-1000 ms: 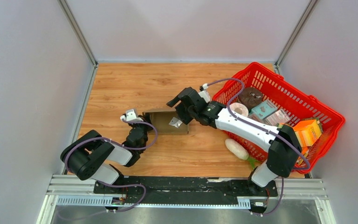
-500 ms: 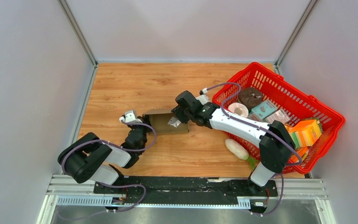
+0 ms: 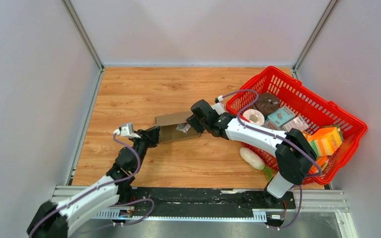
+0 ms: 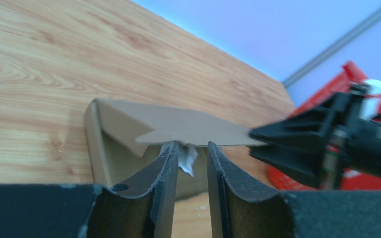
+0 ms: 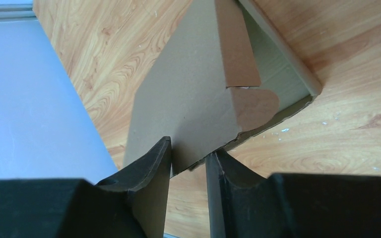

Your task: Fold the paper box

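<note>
The left gripper (image 4: 192,145) is now rising, the paper box (image 4: 188,126) at its fingertips, grip unclear; the right gripper (image 5: 189,148) is still pinching the box's flap.

We see a red basket (image 3: 283,84) full of goods on the wooden table (image 3: 144,89), with a white oblong item (image 3: 252,157) just beside it.

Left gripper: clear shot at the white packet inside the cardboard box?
Likely yes: the left gripper faces the open side of the paper box, white packet straight ahead; right gripper holds the flap.
</note>
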Action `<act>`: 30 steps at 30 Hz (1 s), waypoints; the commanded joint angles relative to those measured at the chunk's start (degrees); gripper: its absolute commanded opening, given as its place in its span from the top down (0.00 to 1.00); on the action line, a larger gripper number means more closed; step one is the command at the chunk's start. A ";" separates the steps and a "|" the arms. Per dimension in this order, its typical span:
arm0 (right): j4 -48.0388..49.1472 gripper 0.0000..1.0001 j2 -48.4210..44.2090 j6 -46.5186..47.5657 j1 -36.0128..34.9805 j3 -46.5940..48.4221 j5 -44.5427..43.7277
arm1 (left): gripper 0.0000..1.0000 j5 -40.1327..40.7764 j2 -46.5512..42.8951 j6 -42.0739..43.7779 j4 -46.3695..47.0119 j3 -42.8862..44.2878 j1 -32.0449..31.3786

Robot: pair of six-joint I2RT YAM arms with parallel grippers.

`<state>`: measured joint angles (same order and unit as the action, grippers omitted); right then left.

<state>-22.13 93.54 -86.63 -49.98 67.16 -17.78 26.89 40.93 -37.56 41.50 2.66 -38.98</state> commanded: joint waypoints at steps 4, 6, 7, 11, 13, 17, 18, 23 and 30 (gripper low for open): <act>2.35 0.64 -0.81 11.03 0.49 0.08 -1.12 | 0.59 -9.06 -35.71 -7.43 -53.40 4.10 -0.13; 2.97 0.63 -0.46 14.01 0.49 0.26 -0.68 | 0.59 -9.23 -44.51 -7.88 -60.99 6.13 -0.13; 2.97 0.62 -0.37 14.99 0.58 0.34 -0.33 | 0.59 -8.36 -46.10 -8.14 -61.70 6.66 -0.04; 3.50 0.58 -0.90 20.35 0.58 -0.44 0.55 | 0.59 -8.44 -35.12 -4.72 -54.00 12.08 -0.04; 4.55 0.55 -1.34 24.74 0.49 -1.15 1.52 | 0.59 -9.83 -25.25 -0.95 -52.57 16.57 0.05; 4.38 0.52 -1.17 30.90 0.49 -1.50 3.54 | 0.61 -11.77 -1.17 2.93 -51.01 29.40 1.36; 4.12 0.52 -0.90 32.13 0.41 -1.59 4.06 | 0.61 -12.30 0.80 3.89 -49.07 29.86 1.54; 4.02 0.52 -0.90 37.92 -0.03 -3.34 3.29 | 0.62 -14.32 7.75 3.46 -39.32 28.90 3.56; 1.76 0.37 1.47 46.72 -0.65 -2.30 1.08 | 0.68 -21.35 15.31 -1.54 -22.53 20.20 3.65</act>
<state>-19.38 93.65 -47.83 -50.06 63.53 -14.63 10.83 53.01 -36.42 6.50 26.96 -35.46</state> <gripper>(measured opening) 0.555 0.336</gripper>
